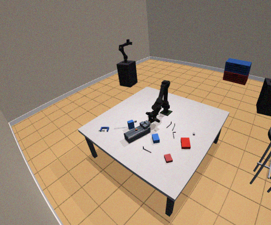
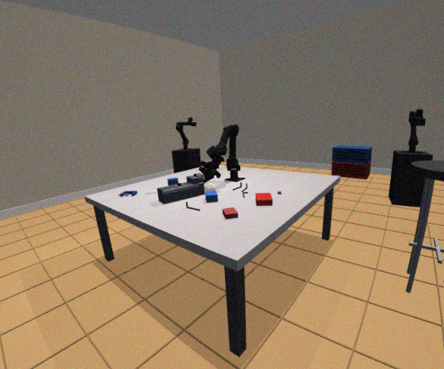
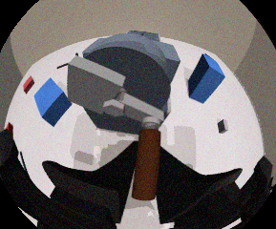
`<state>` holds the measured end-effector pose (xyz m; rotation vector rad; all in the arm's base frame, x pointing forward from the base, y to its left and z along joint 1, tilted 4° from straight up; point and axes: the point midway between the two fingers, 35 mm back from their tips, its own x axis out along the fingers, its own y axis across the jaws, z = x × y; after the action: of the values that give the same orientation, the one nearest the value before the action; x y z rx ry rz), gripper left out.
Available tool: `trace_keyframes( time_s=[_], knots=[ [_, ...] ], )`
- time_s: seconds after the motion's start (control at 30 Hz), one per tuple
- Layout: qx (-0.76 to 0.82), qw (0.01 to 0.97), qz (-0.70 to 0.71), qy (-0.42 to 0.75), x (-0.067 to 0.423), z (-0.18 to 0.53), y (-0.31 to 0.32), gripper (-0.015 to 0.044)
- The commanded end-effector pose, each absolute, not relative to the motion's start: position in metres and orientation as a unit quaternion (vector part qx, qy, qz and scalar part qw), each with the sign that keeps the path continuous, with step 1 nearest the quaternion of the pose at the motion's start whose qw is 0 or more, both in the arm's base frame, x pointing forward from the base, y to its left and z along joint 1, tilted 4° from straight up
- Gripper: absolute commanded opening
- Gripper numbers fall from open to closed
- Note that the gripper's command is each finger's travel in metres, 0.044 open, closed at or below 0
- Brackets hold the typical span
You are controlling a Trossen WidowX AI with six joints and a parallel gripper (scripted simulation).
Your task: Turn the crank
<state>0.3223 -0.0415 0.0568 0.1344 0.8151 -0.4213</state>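
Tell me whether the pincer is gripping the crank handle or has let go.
Gripping. In the wrist view the pincer is shut on the brown crank handle, a dark finger on each side.
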Motion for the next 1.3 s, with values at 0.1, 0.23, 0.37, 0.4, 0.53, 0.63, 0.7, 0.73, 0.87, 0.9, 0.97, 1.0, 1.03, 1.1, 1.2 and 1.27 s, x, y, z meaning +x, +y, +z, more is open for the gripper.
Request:
trace_keyframes(
  time_s=[0.1, 0.23, 0.37, 0.4, 0.53, 0.63, 0.7, 0.73, 0.87, 0.9, 0.97, 1.0, 1.03, 1.1, 1.2, 1.27],
  knots=[
    [0.064, 0.895, -0.208, 0.389, 0.321, 0.069, -0.045, 0.0],
    [0.064, 0.895, -0.208, 0.389, 0.321, 0.074, -0.045, 0.0],
    [0.064, 0.895, -0.208, 0.389, 0.321, 0.077, -0.045, 0.0],
    [0.064, 0.895, -0.208, 0.389, 0.321, 0.078, -0.044, 0.0],
    [0.064, 0.895, -0.208, 0.389, 0.322, 0.081, -0.044, 0.0],
    [0.064, 0.895, -0.208, 0.389, 0.322, 0.083, -0.043, 0.0],
    [0.064, 0.895, -0.208, 0.389, 0.322, 0.085, -0.042, 0.0],
    [0.064, 0.895, -0.208, 0.389, 0.323, 0.085, -0.042, 0.0],
    [0.064, 0.895, -0.208, 0.389, 0.323, 0.088, -0.041, 0.0],
    [0.065, 0.895, -0.208, 0.389, 0.323, 0.088, -0.041, 0.0],
    [0.065, 0.895, -0.208, 0.389, 0.324, 0.089, -0.04, 0.0],
    [0.065, 0.895, -0.208, 0.389, 0.324, 0.09, -0.04, 0.0],
    [0.065, 0.895, -0.208, 0.389, 0.324, 0.09, -0.039, 0.0],
    [0.065, 0.895, -0.208, 0.389, 0.324, 0.091, -0.039, 0.0],
    [0.065, 0.895, -0.208, 0.389, 0.325, 0.092, -0.038, 0.0],
    [0.065, 0.895, -0.208, 0.389, 0.325, 0.093, -0.037, 0.0]
  ],
)
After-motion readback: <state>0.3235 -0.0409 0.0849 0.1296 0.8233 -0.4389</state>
